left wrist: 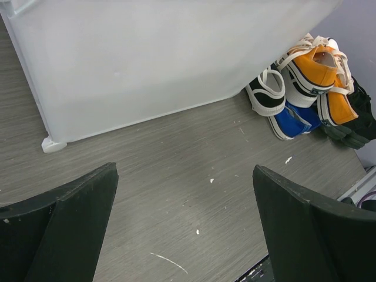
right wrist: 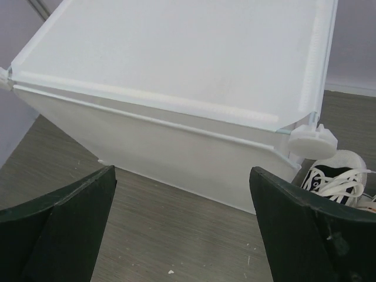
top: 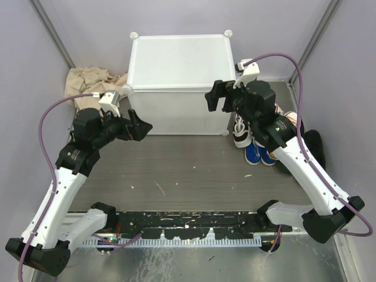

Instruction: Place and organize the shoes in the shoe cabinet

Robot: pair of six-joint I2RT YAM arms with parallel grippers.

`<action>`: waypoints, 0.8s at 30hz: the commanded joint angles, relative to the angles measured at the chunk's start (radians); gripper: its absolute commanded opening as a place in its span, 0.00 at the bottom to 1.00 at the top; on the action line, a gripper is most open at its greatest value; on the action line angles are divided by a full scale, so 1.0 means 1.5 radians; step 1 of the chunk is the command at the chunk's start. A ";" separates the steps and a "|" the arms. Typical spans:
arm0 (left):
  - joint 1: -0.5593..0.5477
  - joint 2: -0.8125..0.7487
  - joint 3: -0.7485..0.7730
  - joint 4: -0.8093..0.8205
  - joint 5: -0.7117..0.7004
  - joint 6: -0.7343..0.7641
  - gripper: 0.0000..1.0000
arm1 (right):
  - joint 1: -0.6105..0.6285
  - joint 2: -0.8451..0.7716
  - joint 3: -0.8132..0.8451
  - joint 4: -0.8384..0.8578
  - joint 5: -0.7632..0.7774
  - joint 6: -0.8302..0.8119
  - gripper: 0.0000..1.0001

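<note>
The white shoe cabinet (top: 179, 82) stands at the back centre, its flat front panel (right wrist: 176, 153) facing the arms. The shoes (top: 254, 140) lie piled on the floor against its right side: orange with white laces (left wrist: 317, 67), white with black trim (left wrist: 265, 94), blue (left wrist: 294, 120) and black (left wrist: 352, 126). My left gripper (top: 138, 124) hovers open and empty before the cabinet's left front corner. My right gripper (top: 216, 98) hangs open and empty at the cabinet's right front corner, above the shoe pile. A white laced shoe (right wrist: 335, 176) shows beside its right finger.
Crumpled brown paper (top: 88, 82) lies left of the cabinet at the back. Grey walls close in both sides. A black rail (top: 188, 226) runs along the near edge between the arm bases. A round corner knob (right wrist: 311, 138) juts from the cabinet's right front corner.
</note>
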 commanded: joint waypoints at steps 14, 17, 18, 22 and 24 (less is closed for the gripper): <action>-0.003 -0.031 -0.006 0.030 -0.003 0.024 0.98 | -0.016 0.078 0.094 -0.033 -0.034 -0.243 1.00; -0.003 -0.035 -0.007 0.029 -0.006 0.027 0.98 | -0.027 0.097 0.097 -0.042 -0.043 -0.248 1.00; -0.003 -0.035 -0.007 0.027 -0.008 0.028 0.98 | -0.034 0.100 0.095 -0.042 -0.047 -0.249 1.00; -0.003 -0.037 -0.009 0.027 -0.009 0.031 0.98 | -0.060 0.104 0.078 -0.030 -0.071 -0.258 1.00; -0.003 -0.036 -0.009 0.026 -0.008 0.030 0.98 | -0.066 0.103 0.067 -0.017 -0.078 -0.270 1.00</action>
